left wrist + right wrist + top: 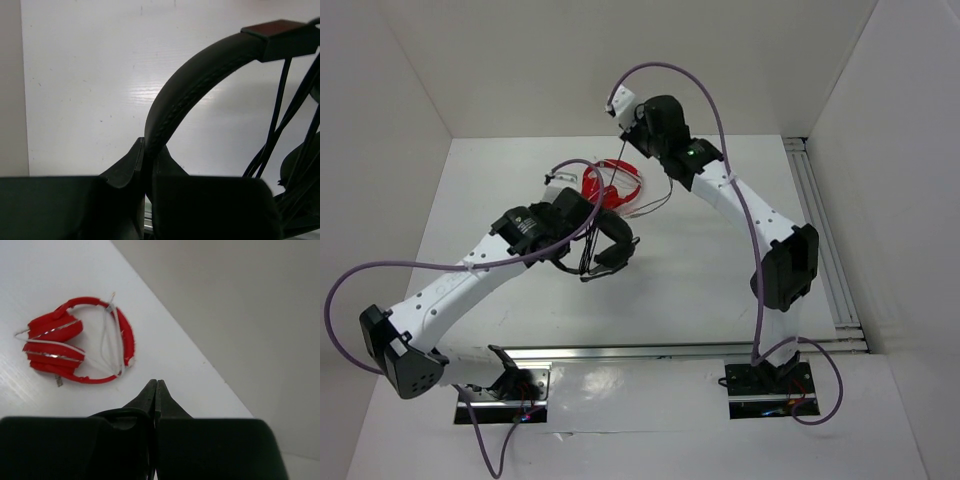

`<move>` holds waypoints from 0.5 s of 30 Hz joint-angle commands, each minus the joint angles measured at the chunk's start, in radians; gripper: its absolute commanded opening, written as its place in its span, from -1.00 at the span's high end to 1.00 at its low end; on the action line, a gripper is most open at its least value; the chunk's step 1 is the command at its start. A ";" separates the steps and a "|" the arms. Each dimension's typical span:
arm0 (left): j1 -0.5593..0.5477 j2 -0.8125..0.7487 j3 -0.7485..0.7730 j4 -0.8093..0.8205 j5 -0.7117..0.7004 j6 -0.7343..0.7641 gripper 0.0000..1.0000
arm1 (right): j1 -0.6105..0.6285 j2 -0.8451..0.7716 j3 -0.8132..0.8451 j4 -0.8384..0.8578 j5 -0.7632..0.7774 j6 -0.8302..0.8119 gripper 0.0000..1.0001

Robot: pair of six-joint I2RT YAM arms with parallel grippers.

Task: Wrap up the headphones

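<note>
Left gripper (pixel 148 172) is pinching the headphones (pixel 200 75) by the headband. Right gripper (pixel 156 390) is pressing its fingers fully together, perhaps on the cable (pixel 278 110).

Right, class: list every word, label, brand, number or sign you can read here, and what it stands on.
None: no readable text in any view.
The black headphones show only stitching on the headband; the red headphones show no logo or lettering at this size.
</note>
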 commanded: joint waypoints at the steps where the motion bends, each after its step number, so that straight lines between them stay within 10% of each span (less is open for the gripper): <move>1: -0.021 0.014 -0.001 -0.134 -0.099 -0.056 1.00 | -0.026 -0.071 0.138 0.110 -0.046 0.012 0.93; 6: -0.021 0.043 -0.011 -0.170 -0.122 -0.114 1.00 | 0.074 -0.071 -0.112 0.553 0.489 -0.214 1.00; 15: -0.030 -0.094 -0.088 0.060 0.282 0.125 1.00 | -0.001 -0.102 -0.181 0.270 0.096 0.066 1.00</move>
